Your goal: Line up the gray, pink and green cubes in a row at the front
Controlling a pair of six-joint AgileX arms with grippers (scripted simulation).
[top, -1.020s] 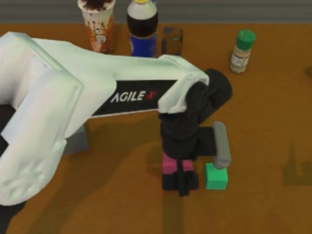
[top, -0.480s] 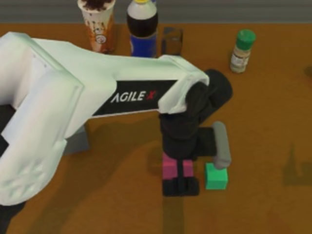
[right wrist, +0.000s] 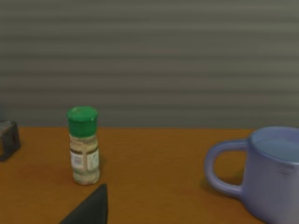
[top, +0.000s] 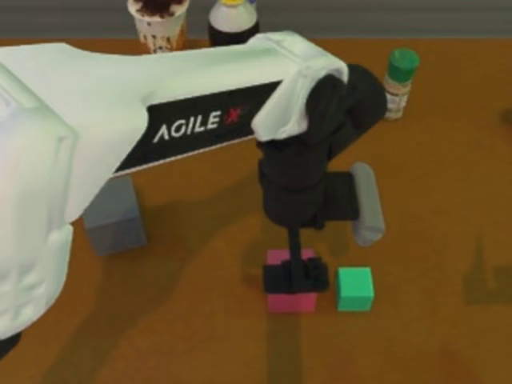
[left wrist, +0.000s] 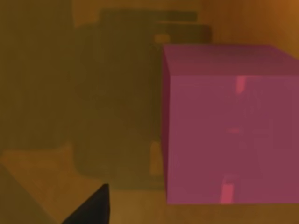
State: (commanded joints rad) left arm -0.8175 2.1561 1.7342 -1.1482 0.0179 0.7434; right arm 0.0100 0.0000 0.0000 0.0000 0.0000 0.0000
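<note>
The pink cube rests on the table at the front, with the smaller green cube a short gap to its right. The gray cube sits far off to the left, partly under my left arm. My left gripper hangs open just above the pink cube, holding nothing. In the left wrist view the pink cube stands on the table apart from my one visible fingertip. My right arm is parked outside the top view; one of its fingertips shows in its wrist view.
At the back stand a chocolate-topped cup, a cola bottle and a green-capped seasoning jar. The right wrist view shows that jar, a lilac mug and a small dark cube.
My left gripper opened and let go of the pink cube, then rose above it. The cube stays on the table beside the green one. The raised arm now hides the small dark cube.
</note>
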